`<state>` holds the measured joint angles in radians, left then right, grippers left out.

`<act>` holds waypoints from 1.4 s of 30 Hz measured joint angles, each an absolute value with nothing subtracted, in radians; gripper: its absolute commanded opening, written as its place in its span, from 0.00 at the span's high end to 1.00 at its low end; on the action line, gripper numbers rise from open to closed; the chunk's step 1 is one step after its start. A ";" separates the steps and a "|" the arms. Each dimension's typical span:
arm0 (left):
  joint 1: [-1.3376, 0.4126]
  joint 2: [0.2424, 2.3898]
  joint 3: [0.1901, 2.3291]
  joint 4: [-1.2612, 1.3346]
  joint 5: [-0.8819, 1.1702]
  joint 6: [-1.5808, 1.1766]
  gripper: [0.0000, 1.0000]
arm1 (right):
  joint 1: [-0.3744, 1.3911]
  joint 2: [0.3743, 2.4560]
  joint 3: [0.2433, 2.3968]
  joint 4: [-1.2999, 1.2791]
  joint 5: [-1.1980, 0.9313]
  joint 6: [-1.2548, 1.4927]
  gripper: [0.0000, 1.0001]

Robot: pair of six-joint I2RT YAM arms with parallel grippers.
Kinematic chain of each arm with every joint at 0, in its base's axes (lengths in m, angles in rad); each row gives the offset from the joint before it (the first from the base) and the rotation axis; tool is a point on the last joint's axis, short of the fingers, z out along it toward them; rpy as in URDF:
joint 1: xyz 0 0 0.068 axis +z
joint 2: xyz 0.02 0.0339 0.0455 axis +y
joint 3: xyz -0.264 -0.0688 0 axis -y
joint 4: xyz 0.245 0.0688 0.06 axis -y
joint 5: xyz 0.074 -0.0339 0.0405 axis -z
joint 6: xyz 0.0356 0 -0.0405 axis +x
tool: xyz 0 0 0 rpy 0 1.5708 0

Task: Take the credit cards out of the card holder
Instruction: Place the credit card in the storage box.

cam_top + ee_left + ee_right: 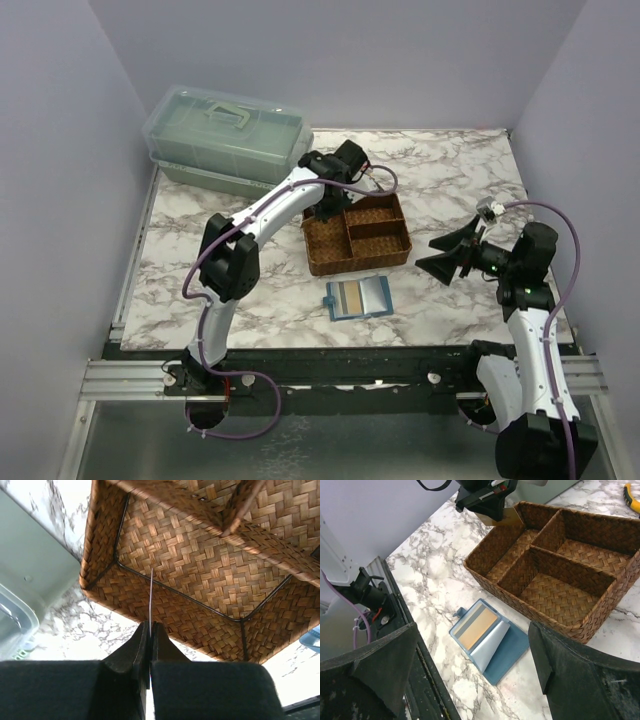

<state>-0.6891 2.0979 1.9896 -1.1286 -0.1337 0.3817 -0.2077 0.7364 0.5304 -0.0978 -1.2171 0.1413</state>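
Rough woven tray, glossy marble-look table, perhaps leather card holder

Over holder: open from above.
Holder's right: bare counter up to the wide-open right tool.
Behind holder: tray wall close by.
Tray's left bay: left tool, clamped on a card, hangs over it.
Far-left corner: box fills it.

A brown woven tray with three compartments, one long and two smaller, sits mid-worktop, which is white marble with grey veins. A clear lidded box with a green handle stands at the far left corner, right up against the tray. A yellow pliers handle lies beyond the tray.
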 measured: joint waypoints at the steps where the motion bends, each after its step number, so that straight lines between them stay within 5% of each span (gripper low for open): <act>1: -0.696 2.098 1.990 -1.125 -0.136 0.400 1.00 | -0.210 0.736 0.530 -0.098 -1.217 0.142 0.00; 42: -0.597 2.277 1.990 -1.008 0.197 0.732 0.99 | -0.274 0.685 0.488 -0.031 -1.272 0.220 0.00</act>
